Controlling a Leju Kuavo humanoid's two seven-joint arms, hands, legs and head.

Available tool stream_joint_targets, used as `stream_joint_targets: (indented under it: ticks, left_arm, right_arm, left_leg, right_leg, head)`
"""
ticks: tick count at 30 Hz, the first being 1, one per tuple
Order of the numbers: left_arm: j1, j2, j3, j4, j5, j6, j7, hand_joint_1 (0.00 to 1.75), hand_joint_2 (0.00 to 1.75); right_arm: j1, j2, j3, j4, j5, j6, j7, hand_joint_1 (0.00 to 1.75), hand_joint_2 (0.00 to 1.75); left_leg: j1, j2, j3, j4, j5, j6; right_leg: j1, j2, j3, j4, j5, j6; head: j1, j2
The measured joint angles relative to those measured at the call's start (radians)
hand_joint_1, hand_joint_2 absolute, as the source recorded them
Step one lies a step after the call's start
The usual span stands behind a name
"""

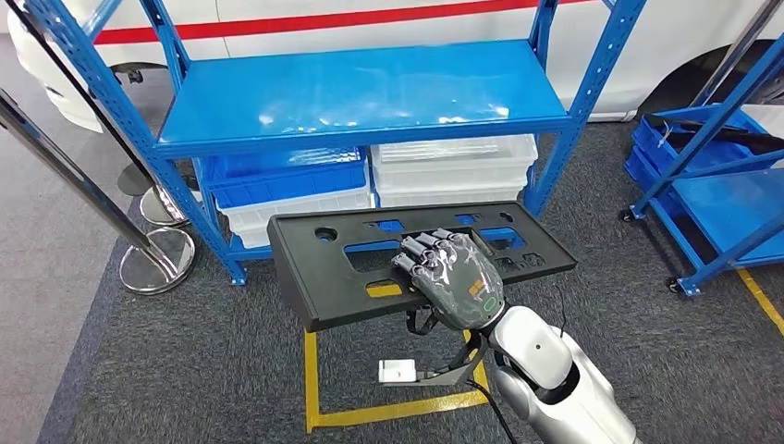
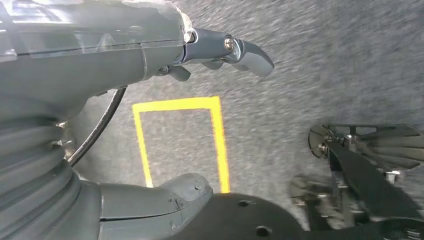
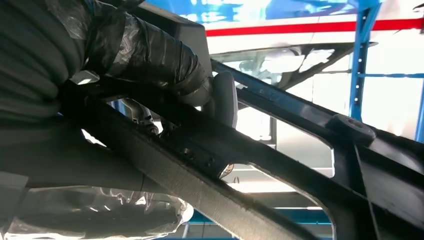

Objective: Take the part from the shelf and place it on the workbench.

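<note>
- One part (image 1: 370, 264) is lying across my right hand (image 1: 450, 280), long axis running left to right.
- My fingers are curling over its near edge, gripping it.
- The shelf (image 1: 361, 92) is standing just beyond.

right hand (image 1: 450, 277) fingertips hidden in black part's (image 1: 324, 268) cutouts | floor (image 2: 325, 60) blurred in left wrist view | shelf (image 1: 361, 92) top cut off

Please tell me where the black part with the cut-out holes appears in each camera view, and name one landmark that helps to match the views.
Head view: black part in the centre, held by the right hand, in front of the blue shelf.
Left wrist view: I cannot tell whether the dark shapes are this part.
Right wrist view: the part's bars cross the picture diagonally.
Shared landmark: the blue shelf upright.
</note>
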Motion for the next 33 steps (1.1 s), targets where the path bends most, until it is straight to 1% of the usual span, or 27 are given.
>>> stream_joint_targets:
  ticks: [1,2,3,4,5,6,7,8,9,10,12,13,14,16,17,18,19,20,22,23,24,26,28,29,31,32,33]
  left_arm:
    - [0.0,0.0,0.0,0.0,0.0,-0.001,-0.003,0.0,1.75]
    - [0.0,0.0,0.0,0.0,0.0,-0.003,-0.005,0.0,1.75]
    - [0.0,0.0,0.0,0.0,0.0,-0.004,-0.008,0.0,1.75]
    - [0.0,0.0,0.0,0.0,0.0,-0.005,-0.01,0.0,1.75]
    - [0.0,0.001,0.0,0.0,0.0,-0.006,-0.011,0.0,1.75]
    - [-0.001,0.002,0.0,0.0,0.0,-0.007,-0.011,0.0,1.75]
    - [-0.002,0.003,0.0,0.0,0.001,-0.008,-0.013,0.0,1.75]
    - [-0.004,0.004,0.0,-0.001,0.007,-0.012,-0.016,0.0,1.75]
    - [-0.004,0.005,0.001,-0.001,0.014,-0.02,-0.02,0.0,1.75]
    - [-0.004,0.006,0.003,-0.001,0.022,-0.03,-0.025,0.0,1.75]
    - [-0.003,0.005,0.005,-0.001,0.029,-0.048,-0.029,0.0,1.75]
    - [-0.002,0.004,0.006,-0.001,0.028,-0.052,-0.029,0.0,1.75]
    - [-0.002,0.003,0.006,-0.001,0.025,-0.052,-0.029,0.0,1.75]
    - [-0.001,0.003,0.006,-0.001,0.023,-0.051,-0.03,0.0,1.75]
    - [0.0,0.003,0.006,-0.001,0.023,-0.05,-0.03,0.0,1.75]
    - [0.002,0.003,0.006,-0.001,0.023,-0.05,-0.03,0.0,1.75]
    - [0.003,0.003,0.006,-0.001,0.023,-0.049,-0.03,0.0,1.75]
    - [0.004,0.003,0.006,-0.001,0.023,-0.049,-0.03,0.0,1.75]
    - [0.004,0.002,0.006,-0.001,0.023,-0.049,-0.031,0.0,1.75]
    - [0.003,0.002,0.006,-0.001,0.023,-0.048,-0.032,0.0,1.75]
    - [0.003,0.002,0.006,-0.001,0.023,-0.047,-0.033,0.0,1.75]
    - [0.003,0.002,0.006,-0.001,0.022,-0.042,-0.036,0.0,1.75]
    - [0.004,0.002,0.006,-0.001,0.018,-0.039,-0.036,0.0,1.75]
    - [0.004,0.002,0.006,-0.001,0.015,-0.037,-0.035,0.0,1.75]
    - [0.004,0.002,0.006,-0.001,0.012,-0.033,-0.031,0.0,1.75]
    - [0.004,0.002,0.006,-0.001,0.012,-0.033,-0.029,0.0,1.75]
    - [0.005,0.002,0.006,-0.001,0.012,-0.032,-0.028,0.0,1.75]
  right_arm:
    - [0.001,0.0,0.0,0.0,0.0,0.0,0.0,1.75,1.75]
    - [0.002,0.0,0.001,0.0,0.0,0.0,0.0,1.75,1.75]
    - [0.003,0.0,0.001,0.0,0.0,0.0,0.0,1.75,1.75]
    - [0.003,0.0,0.001,0.0,0.0,0.0,0.0,1.75,1.75]
    - [0.004,0.0,0.001,0.0,0.0,0.0,0.0,1.75,1.75]
    - [0.004,0.0,0.001,0.0,0.0,0.0,0.0,1.75,1.75]
    - [0.004,0.0,0.001,0.0,0.0,-0.001,0.0,1.75,1.75]
    - [0.005,0.0,0.001,0.0,0.0,-0.001,0.0,1.75,1.75]
    - [0.005,0.0,0.002,0.0,0.0,-0.001,0.0,1.75,1.75]
    - [0.005,0.0,0.002,0.0,-0.001,-0.002,0.0,1.75,1.75]
    - [0.005,0.0,0.003,0.001,-0.004,-0.002,-0.002,1.75,1.75]
    - [0.004,0.0,0.004,0.001,-0.005,-0.002,-0.003,1.75,1.75]
    - [0.005,0.0,0.004,0.002,-0.007,-0.003,-0.004,1.75,1.75]
    - [0.006,-0.001,0.005,0.004,-0.008,-0.003,-0.007,1.75,1.75]
    - [0.008,-0.001,0.006,0.006,-0.008,-0.003,-0.008,1.75,1.75]
    - [0.009,-0.001,0.006,0.008,-0.008,-0.003,-0.009,1.75,1.75]
    - [0.01,-0.001,0.007,0.009,-0.008,-0.003,-0.009,1.75,1.75]
    - [0.01,-0.001,0.007,0.01,-0.008,-0.003,-0.009,1.75,1.75]
    - [0.01,-0.001,0.008,0.01,-0.008,-0.003,-0.009,1.75,1.75]
    - [0.01,-0.002,0.008,0.01,-0.007,-0.004,-0.009,1.75,1.75]
    - [0.011,-0.002,0.008,0.01,-0.006,-0.004,-0.009,1.75,1.75]
    - [0.014,-0.002,0.009,0.01,-0.002,-0.006,-0.006,1.75,1.75]
    - [0.014,-0.003,0.009,0.01,0.002,-0.007,-0.001,1.75,1.75]
    - [0.014,-0.003,0.009,0.01,0.003,-0.007,0.001,1.75,1.75]
    - [0.014,-0.003,0.009,0.01,0.007,-0.008,0.003,1.75,1.75]
    - [0.015,-0.003,0.01,0.01,0.009,-0.008,0.004,1.75,1.75]
    - [0.016,-0.003,0.01,0.01,0.01,-0.008,0.004,1.75,1.75]
  left_leg:
    - [0.001,0.0,-0.013,0.065,-0.041,-0.003]
    - [0.002,0.0,-0.019,0.12,-0.061,-0.006]
    - [0.003,0.0,-0.014,0.153,-0.058,-0.007]
    - [0.003,0.0,0.01,0.149,-0.033,-0.006]
    - [0.003,-0.001,0.048,0.112,-0.004,-0.002]
    - [0.002,-0.002,0.099,0.051,0.015,0.004]
    - [0.0,-0.003,0.159,-0.033,0.015,0.012]
    - [-0.003,-0.004,0.2,-0.098,0.004,0.017]
    - [-0.007,-0.004,0.227,-0.144,-0.01,0.022]
    - [-0.01,-0.004,0.237,-0.171,-0.016,0.027]
    - [-0.009,-0.003,0.229,-0.181,0.005,0.037]
    - [-0.007,-0.002,0.224,-0.186,0.018,0.044]
    - [-0.004,-0.001,0.217,-0.189,0.031,0.049]
    - [-0.004,0.0,0.195,-0.185,0.048,0.055]
    - [-0.004,-0.002,0.182,-0.181,0.055,0.055]
    - [-0.004,-0.004,0.171,-0.177,0.061,0.053]
    - [-0.004,-0.008,0.161,-0.172,0.065,0.051]
    - [-0.003,-0.012,0.152,-0.166,0.067,0.049]
    - [-0.002,-0.02,0.134,-0.149,0.069,0.041]
    - [-0.002,-0.024,0.126,-0.142,0.069,0.035]
    - [-0.002,-0.027,0.119,-0.137,0.071,0.029]
    - [-0.002,-0.034,0.111,-0.136,0.075,0.017]
    - [0.0,-0.031,0.099,-0.114,0.059,0.006]
    - [0.002,-0.026,0.082,-0.077,0.034,0.001]
    - [0.005,-0.017,0.025,0.05,-0.032,-0.008]
    - [0.006,-0.015,-0.003,0.114,-0.057,-0.012]
    - [0.007,-0.014,-0.019,0.152,-0.066,-0.014]
  right_leg:
    - [0.001,0.0,-0.018,0.002,0.013,-0.001]
    - [0.002,0.0,-0.037,0.005,0.025,-0.001]
    - [0.003,-0.001,-0.055,0.009,0.037,0.0]
    - [0.004,-0.001,-0.075,0.013,0.048,0.001]
    - [0.005,0.0,-0.093,0.018,0.058,0.003]
    - [0.005,0.0,-0.106,0.022,0.068,0.005]
    - [0.007,0.0,-0.118,0.024,0.078,0.009]
    - [0.007,0.0,-0.124,0.024,0.087,0.014]
    - [0.005,-0.001,-0.126,0.022,0.096,0.02]
    - [0.004,-0.002,-0.127,0.019,0.106,0.027]
    - [0.0,-0.002,-0.131,0.017,0.113,0.041]
    - [0.0,0.0,-0.139,0.031,0.098,0.046]
    - [-0.001,0.003,-0.155,0.071,0.065,0.051]
    - [-0.004,0.007,-0.198,0.199,-0.021,0.059]
    - [-0.006,0.007,-0.214,0.258,-0.051,0.062]
    - [-0.008,0.007,-0.212,0.284,-0.061,0.065]
    - [-0.011,0.007,-0.19,0.27,-0.053,0.067]
    - [-0.013,0.008,-0.15,0.219,-0.033,0.068]
    - [-0.014,0.023,-0.065,0.089,-0.004,0.064]
    - [-0.013,0.028,-0.042,0.048,0.002,0.06]
    - [-0.011,0.032,-0.036,0.031,0.001,0.054]
    - [-0.008,0.02,-0.04,0.031,0.006,0.041]
    - [-0.01,0.005,-0.041,0.024,0.012,0.026]
    - [-0.012,-0.004,-0.041,0.021,0.015,0.019]
    - [-0.009,-0.02,-0.045,0.02,0.017,0.011]
    - [-0.008,-0.029,-0.047,0.021,0.018,0.011]
    - [-0.007,-0.038,-0.048,0.021,0.018,0.01]
  head:
    - [0.0,0.0]
    - [0.0,0.0]
    - [0.0,0.0]
    - [0.0,0.0]
    - [0.0,0.0]
    - [0.0,0.0]
    - [0.0,0.0]
    - [0.0,0.0]
    - [0.0,0.0]
    - [0.0,0.0]
    - [0.0,0.0]
    - [0.0,0.0]
    - [0.0,0.0]
    - [0.001,0.0]
    - [0.0,0.0]
    - [0.0,0.0]
    - [0.0,0.0]
    - [0.0,0.0]
    - [0.0,0.0]
    - [0.0,0.0]
    - [0.0,0.0]
    - [0.0,0.0]
    - [0.0,0.0]
    - [0.0,0.0]
    - [0.0,0.0]
    - [0.0,0.0]
    - [0.0,0.0]
